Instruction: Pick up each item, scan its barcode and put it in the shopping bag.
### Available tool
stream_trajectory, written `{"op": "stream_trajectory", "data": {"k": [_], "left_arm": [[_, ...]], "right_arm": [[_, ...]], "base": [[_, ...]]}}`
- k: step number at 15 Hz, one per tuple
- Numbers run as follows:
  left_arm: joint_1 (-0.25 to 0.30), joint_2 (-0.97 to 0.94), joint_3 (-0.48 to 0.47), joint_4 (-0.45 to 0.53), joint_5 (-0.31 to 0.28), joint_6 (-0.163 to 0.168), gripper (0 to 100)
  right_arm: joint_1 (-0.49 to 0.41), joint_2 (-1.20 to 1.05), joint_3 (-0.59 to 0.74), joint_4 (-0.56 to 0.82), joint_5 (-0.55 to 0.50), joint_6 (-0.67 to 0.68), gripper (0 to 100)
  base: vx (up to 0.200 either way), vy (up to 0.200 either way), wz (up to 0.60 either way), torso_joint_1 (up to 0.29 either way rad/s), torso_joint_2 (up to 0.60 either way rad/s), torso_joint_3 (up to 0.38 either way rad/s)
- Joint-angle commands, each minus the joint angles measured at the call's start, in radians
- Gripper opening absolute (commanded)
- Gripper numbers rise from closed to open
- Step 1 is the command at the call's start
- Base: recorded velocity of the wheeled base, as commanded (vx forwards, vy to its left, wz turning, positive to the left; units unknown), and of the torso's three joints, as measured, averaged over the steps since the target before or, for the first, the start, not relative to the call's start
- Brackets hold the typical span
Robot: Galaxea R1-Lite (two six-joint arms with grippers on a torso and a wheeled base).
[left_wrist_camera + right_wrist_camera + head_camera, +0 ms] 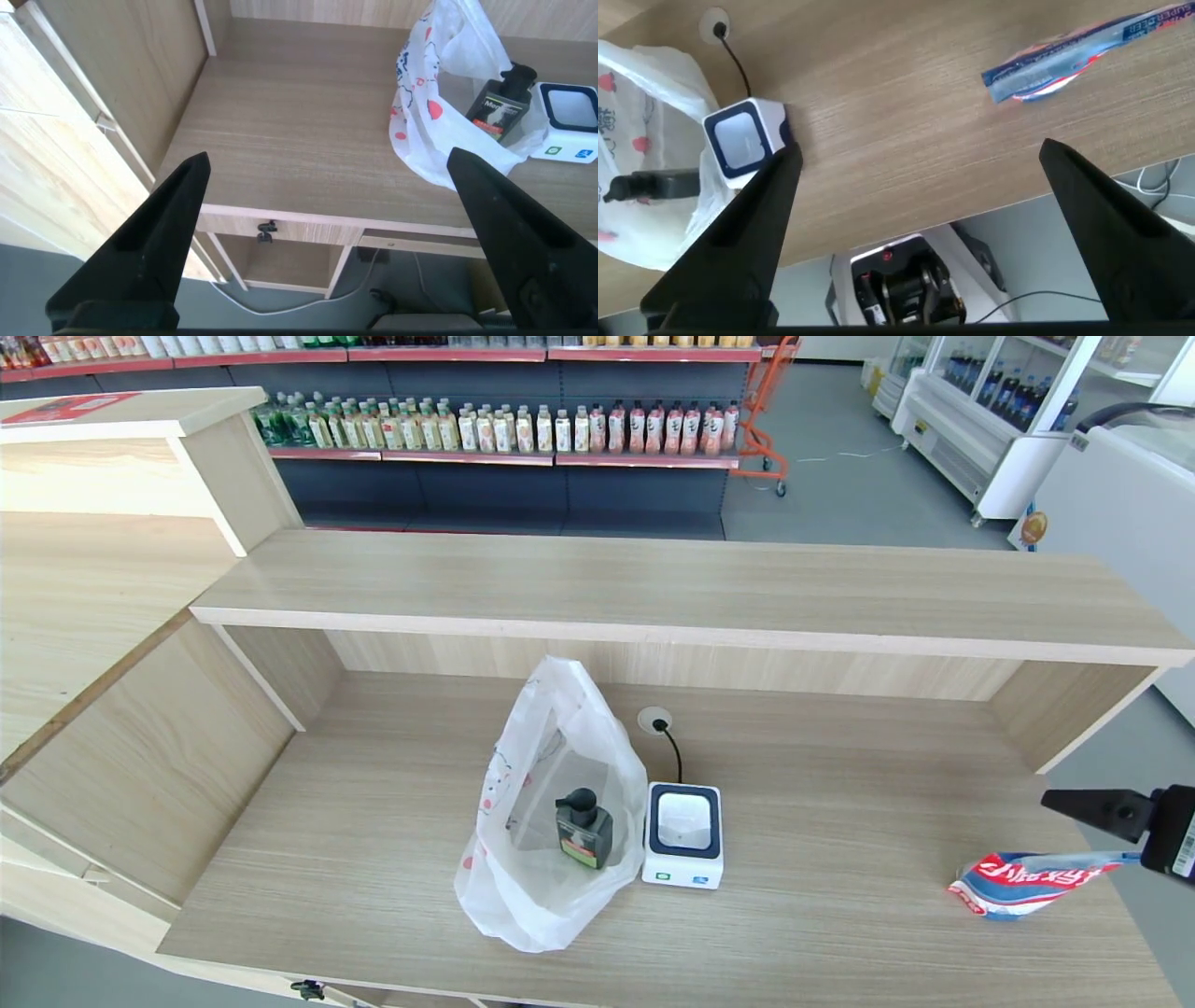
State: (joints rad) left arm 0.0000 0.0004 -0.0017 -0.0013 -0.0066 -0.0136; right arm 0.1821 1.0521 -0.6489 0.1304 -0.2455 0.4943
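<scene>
**A:** How did the right gripper [920, 154] stand?

**B:** Its jaws were spread wide and it gripped nothing. It hung over the near edge of the counter [840, 821], at the right end.

**A:** And the left gripper [329, 161]?

**B:** The same: spread wide and empty, over the counter's near edge on the left side. The shopping bag [546, 821] lay beyond it, off towards the right.

**A:** Where was the pouch [1027, 882] relative to the right gripper?

**B:** It lay flat on the counter just beside the gripper, not between the jaws. In the head view its long sealed end ran up under one black finger [1097, 807]. I could not tell whether they touched.

**A:** What did it look like?

**B:** A flat red, white and blue packet, slightly crumpled. It lay well apart from the scanner [683, 833].

**A:** And the other item?

**B:** A dark bottle [583, 828] with a black pump top and a red-marked label stood inside the white bag, which had small red prints. The bag's mouth gaped open, and the bag sat against the scanner's left side.

**A:** The scanner itself?

**B:** A white box with a dark-framed window facing up. Its black cable [674, 751] ran back to a round hole in the counter.
</scene>
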Motion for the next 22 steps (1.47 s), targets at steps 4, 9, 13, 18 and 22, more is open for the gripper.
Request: {"op": "stream_trajectory", "data": {"k": [4,9,13,18,22], "left_arm": [[0.000,0.000,0.000,0.000,-0.001,-0.002,100],[0.000,0.000,0.000,0.000,0.004,-0.003,100],[0.000,0.000,0.000,0.000,0.002,0.000,100],[0.000,0.000,0.000,0.000,0.000,0.000,100],[0.000,0.000,0.000,0.000,0.000,0.000,100]], "right_arm": [[0.000,-0.011,0.002,0.001,0.002,0.004,100],[0.000,-0.009,-0.006,0.035,0.002,0.136,100],[0.007,-0.066,-0.012,0.149,0.057,0.216,100],[0.026,-0.030,-0.026,0.169,0.058,0.323,100],[0.028,-0.026,-0.029,0.187,0.071,0.334,100]], "base": [[0.000,-0.050,0.00,0.001,0.00,0.001],[0.000,-0.200,0.00,0.001,0.00,0.002],[0.000,-0.150,0.00,0.005,0.00,0.003],[-0.040,0.000,0.00,0.000,0.00,0.000],[0.000,0.000,0.00,0.000,0.00,0.000]]}}
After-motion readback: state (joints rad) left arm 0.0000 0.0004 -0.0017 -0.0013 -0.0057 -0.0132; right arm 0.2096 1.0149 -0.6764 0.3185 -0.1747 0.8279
